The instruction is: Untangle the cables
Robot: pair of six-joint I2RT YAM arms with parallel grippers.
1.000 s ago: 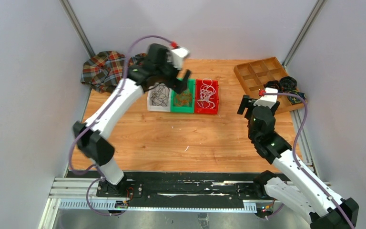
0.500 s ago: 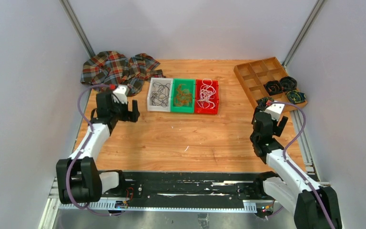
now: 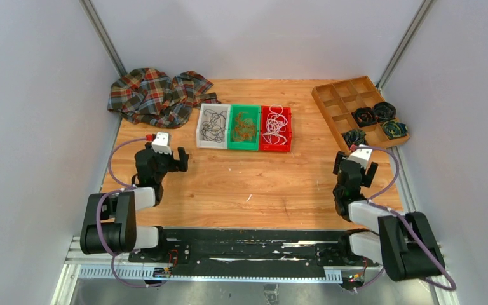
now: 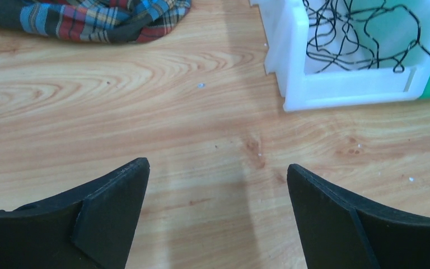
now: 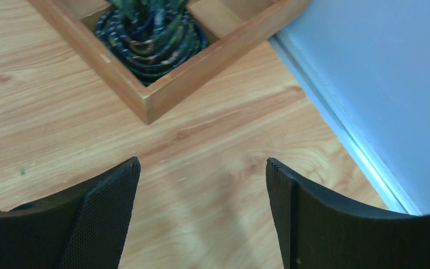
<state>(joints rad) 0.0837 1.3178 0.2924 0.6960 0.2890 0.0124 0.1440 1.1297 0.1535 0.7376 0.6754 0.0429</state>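
Observation:
The cables lie sorted in three small bins at the table's middle back. Black cables (image 3: 213,126) fill the white bin (image 3: 201,142), orange-brown cables (image 3: 244,127) the green bin (image 3: 243,147), and white-pink cables (image 3: 276,127) the red bin (image 3: 275,149). My left gripper (image 3: 162,160) rests low at the near left, open and empty, short of the white bin. In the left wrist view the gripper (image 4: 217,168) faces the black cables (image 4: 358,33). My right gripper (image 3: 354,166) sits low at the near right, open and empty. Its wrist view shows the gripper (image 5: 201,162) over bare wood.
A plaid cloth (image 3: 155,95) is bunched at the back left. A wooden divided tray (image 3: 343,95) at the back right holds thick dark wound coils (image 3: 375,114); one coil (image 5: 148,39) lies just ahead of my right gripper. The side wall (image 5: 381,84) is close on the right.
My left arm has pulled back from above the bins to the near left and folded down. The right arm has also folded back toward the near right edge. Both grippers stayed open.

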